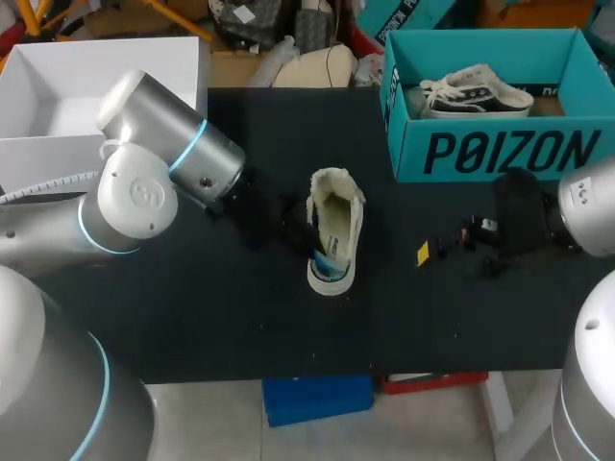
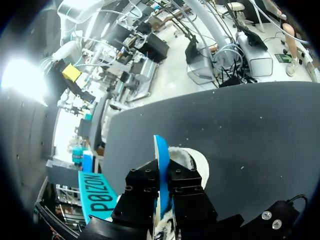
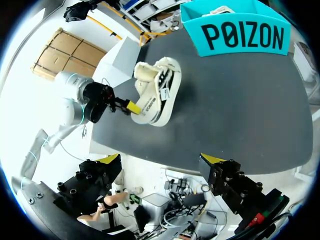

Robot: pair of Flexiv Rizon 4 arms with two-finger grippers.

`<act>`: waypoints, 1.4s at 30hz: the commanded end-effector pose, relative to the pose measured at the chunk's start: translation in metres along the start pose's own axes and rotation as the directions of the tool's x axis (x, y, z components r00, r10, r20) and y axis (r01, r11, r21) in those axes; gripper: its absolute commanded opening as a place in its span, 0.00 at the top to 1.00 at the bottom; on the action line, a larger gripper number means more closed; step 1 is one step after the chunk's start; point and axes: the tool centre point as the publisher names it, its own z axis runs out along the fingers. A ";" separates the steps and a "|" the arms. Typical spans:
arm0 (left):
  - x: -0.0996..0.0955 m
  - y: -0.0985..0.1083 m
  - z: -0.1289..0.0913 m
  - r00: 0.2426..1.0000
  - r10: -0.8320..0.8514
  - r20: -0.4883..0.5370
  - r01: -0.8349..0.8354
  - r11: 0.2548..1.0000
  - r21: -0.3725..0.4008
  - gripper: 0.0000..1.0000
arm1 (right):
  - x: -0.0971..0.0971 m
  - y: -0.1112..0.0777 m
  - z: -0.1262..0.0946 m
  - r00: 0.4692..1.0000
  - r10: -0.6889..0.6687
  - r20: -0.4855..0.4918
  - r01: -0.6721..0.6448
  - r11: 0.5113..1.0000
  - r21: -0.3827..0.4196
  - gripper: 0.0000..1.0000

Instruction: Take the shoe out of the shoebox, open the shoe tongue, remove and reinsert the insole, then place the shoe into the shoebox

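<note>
The black table (image 1: 192, 317) carries everything. My left arm (image 1: 144, 163) comes in across its left part to the middle, while my right arm (image 1: 586, 206) sits at the right edge.

The teal shoebox (image 1: 500, 149) stands at the far right with a second shoe (image 1: 476, 93) lying inside it. A white box (image 1: 58, 86) stands open at the far left.

The task's shoe (image 1: 336, 221), cream-coloured, lies near the middle of the table, well apart from the shoebox, with its opening facing up.

The blue insole (image 2: 160, 150) stands on edge, partly out of the shoe, and the left gripper (image 2: 164, 182) is clenched on it from both sides. The right gripper (image 3: 161, 162) is released – its fingers are spread wide with nothing between them – and it hovers near the table's right side, apart from the shoe.

I judge the insole step to be in hand, though whether the insole is coming out or going back in cannot be told. Either way, the next move calls for keeping the thin insole in line with the shoe's opening, and a steadying grip from the right gripper would likely help.

The shoebox's front wall bears large dark lettering. A small printed label (image 1: 335, 237) inside the shoe is too small to read.
</note>
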 end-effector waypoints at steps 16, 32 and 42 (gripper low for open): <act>-0.003 0.034 0.028 0.990 0.040 -0.138 -0.058 0.990 -0.129 1.00 | 0.001 0.000 0.001 1.000 0.000 0.002 0.000 1.000 0.000 0.00; 0.008 0.019 0.031 0.959 0.057 -0.278 -0.086 0.992 -0.091 0.25 | 0.001 0.000 0.001 1.000 0.000 0.002 0.000 1.000 0.000 0.00; -0.031 -0.003 -0.027 0.957 0.095 -0.276 -0.119 0.990 -0.073 0.47 | 0.001 0.000 0.001 1.000 0.000 0.002 0.000 1.000 0.000 0.00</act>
